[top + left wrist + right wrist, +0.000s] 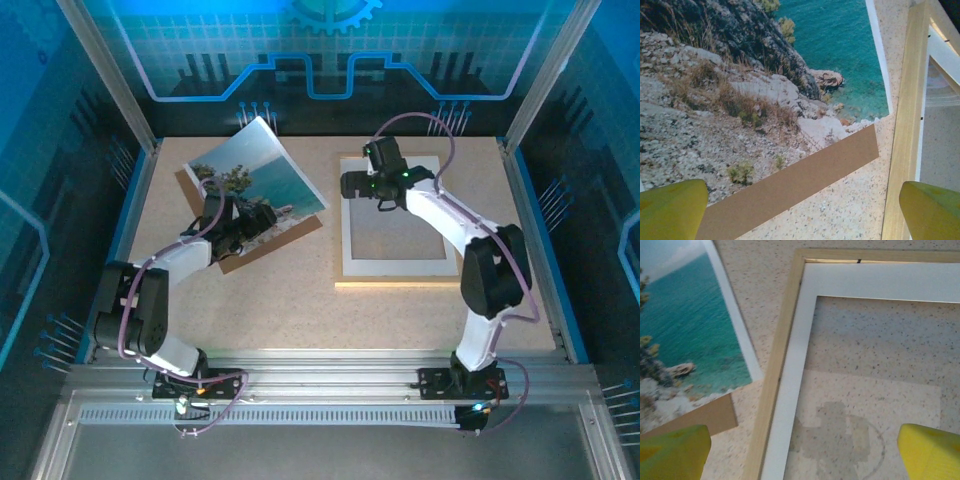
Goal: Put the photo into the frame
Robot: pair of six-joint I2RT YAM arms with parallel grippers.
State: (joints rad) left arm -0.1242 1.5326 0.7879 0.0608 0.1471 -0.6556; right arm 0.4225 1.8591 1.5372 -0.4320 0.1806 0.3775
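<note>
Left tool point(802, 212) wide | right tool point(805, 452) wide | photo point(257, 170) — glossy turquoise coast

On the table point(300, 310), the photo point(262, 170) lies at 10 o'clock, on the board point(285, 240), which juts out toward 5 o'clock. The frame point(390, 285) lies at 2 o'clock, apart from both, with the mat point(349, 230) inside it.

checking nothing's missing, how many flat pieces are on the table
4: photo on brown board at left; wooden frame with white mat inside at right. A glass pane may lie beneath.
</note>
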